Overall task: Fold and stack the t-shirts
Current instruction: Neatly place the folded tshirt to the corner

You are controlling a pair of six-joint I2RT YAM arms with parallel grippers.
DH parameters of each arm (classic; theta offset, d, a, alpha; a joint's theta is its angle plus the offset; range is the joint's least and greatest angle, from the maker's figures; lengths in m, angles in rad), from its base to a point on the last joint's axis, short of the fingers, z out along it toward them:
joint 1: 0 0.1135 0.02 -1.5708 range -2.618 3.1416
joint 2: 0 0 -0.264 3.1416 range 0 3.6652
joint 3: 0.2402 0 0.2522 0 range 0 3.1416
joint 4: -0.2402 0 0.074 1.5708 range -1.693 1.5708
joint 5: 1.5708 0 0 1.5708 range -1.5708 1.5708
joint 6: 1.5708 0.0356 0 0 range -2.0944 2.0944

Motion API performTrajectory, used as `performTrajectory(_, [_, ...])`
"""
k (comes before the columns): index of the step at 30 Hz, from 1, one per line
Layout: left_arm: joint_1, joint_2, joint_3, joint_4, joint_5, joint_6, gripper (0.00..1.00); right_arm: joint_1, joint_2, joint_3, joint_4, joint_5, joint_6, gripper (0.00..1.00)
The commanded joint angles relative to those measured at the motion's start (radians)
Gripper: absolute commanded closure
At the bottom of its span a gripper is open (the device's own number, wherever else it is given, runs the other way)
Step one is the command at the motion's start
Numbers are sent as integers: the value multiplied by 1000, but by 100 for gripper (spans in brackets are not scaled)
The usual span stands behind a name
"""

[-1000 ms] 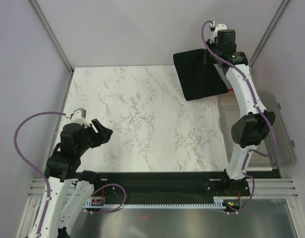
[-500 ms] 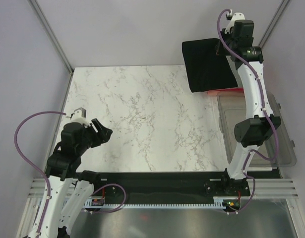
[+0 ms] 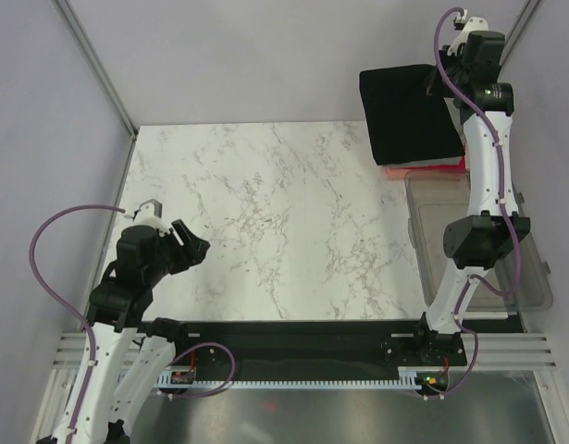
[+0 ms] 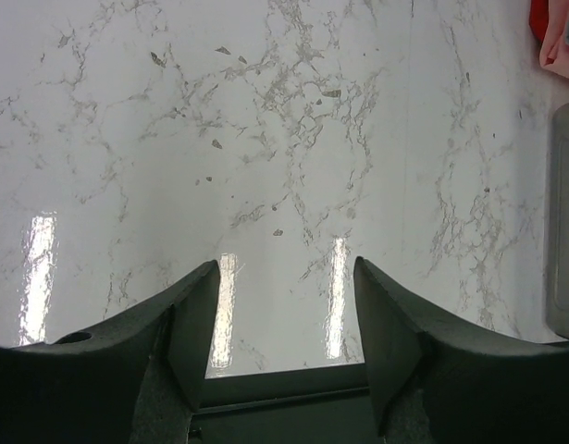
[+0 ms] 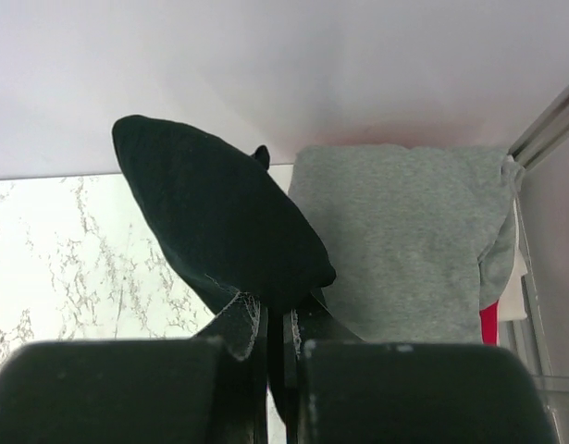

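Stacking's the step, I'd say: the right gripper (image 5: 282, 313), pinched shut on the folded black t-shirt (image 3: 409, 111) at upper right, holds it partly over the grey t-shirt (image 5: 395, 240), so lowering squarely and letting go comes next; the left gripper (image 3: 195, 246) sits open and empty, lower left.

We can read no text, label, brand, number or sign in any view. The black t-shirt (image 5: 219, 231) and the grey t-shirt (image 5: 395, 240) show plain cloth, and the table (image 3: 265, 203) bears only marble veining.
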Motion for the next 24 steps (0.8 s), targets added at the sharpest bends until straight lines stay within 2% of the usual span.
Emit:
performTrajectory(1, [6, 12, 3, 22, -18, -6, 34, -32, 29, 45, 64, -48, 34, 100])
performTrajectory(13, [6, 29, 4, 17, -23, -7, 34, -110, 144, 109, 108, -80, 62, 100])
performTrajectory(24, [6, 38, 4, 14, -27, -16, 34, -153, 236, 73, 314, -24, 71, 100])
